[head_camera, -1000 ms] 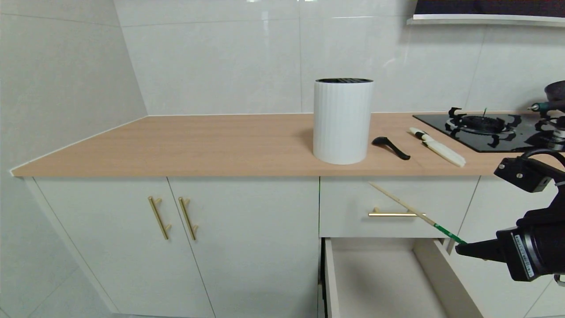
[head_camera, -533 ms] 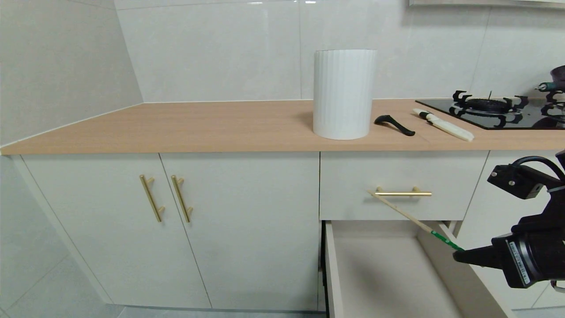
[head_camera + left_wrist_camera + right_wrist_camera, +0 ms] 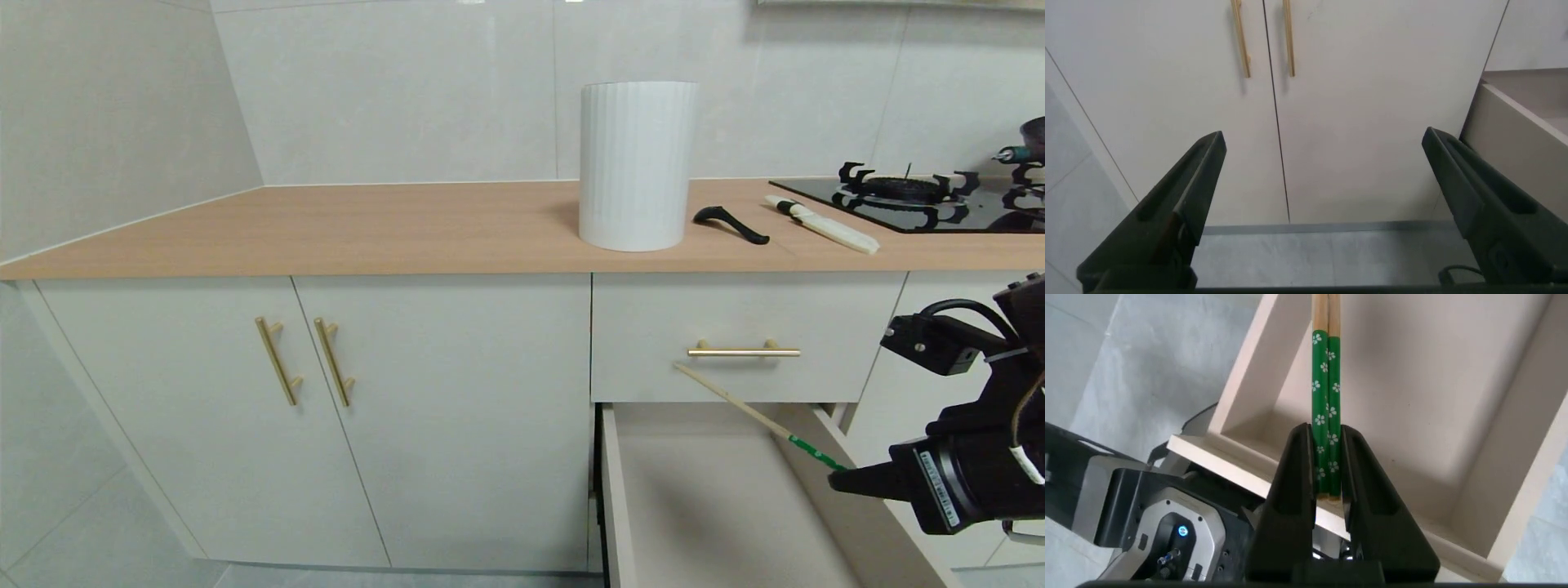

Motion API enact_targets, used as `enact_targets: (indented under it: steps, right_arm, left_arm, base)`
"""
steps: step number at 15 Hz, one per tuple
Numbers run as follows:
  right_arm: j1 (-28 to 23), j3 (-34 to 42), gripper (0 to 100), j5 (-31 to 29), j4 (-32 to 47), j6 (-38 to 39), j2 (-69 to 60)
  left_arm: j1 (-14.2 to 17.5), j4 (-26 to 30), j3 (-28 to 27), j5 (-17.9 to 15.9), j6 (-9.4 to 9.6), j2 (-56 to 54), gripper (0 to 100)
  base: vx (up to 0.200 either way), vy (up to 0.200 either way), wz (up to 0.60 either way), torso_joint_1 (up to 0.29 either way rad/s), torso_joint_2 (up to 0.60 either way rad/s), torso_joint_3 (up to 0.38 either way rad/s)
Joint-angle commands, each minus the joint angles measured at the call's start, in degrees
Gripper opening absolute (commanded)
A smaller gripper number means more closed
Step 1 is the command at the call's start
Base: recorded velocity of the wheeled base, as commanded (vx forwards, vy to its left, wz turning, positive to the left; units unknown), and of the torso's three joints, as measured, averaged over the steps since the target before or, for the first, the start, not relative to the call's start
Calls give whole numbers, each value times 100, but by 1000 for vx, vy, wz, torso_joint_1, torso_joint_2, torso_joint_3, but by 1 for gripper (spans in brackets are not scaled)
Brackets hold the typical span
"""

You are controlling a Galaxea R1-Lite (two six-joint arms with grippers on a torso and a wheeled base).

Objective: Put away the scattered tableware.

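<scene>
Pinching the pair of wooden chopsticks (image 3: 755,415) by their green flowered tops, the right end effector (image 3: 841,478) holds them slanted over the open white drawer (image 3: 614,490), likely to lay them inside; beside that drawer, the left end effector (image 3: 1323,139) hangs spread, unloaded

drawer (image 3: 718,506): near end cut off by picture edge | hob (image 3: 939,214): right part cut off | chopsticks (image 3: 1321,392): far tips in frame, near ends hidden inside right gripper (image 3: 1327,439) | canister (image 3: 635,163): inside hidden
</scene>
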Motion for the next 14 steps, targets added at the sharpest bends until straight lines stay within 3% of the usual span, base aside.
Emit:
enact_targets:
  steps: [1,5,9,14]
  right_arm:
    - [100,43,0,-1,3,6,456]
    - [223,61,0,-63,-76,23,1713]
    - [223,-62,0,-142,-928,410,3163]
    - [223,-827,0,-423,-1174,1105,4560]
  left_arm:
    - [2,0,0,1,-1,0,100]
    - [2,0,0,1,-1,0,100]
    - [2,0,0,1,-1,0,100]
    - [2,0,0,1,-1,0,100]
  base:
    - [0,0,0,0,0,0]
    - [0,0,0,0,0,0]
    - [0,0,0,0,0,0]
    - [0,0,0,0,0,0]
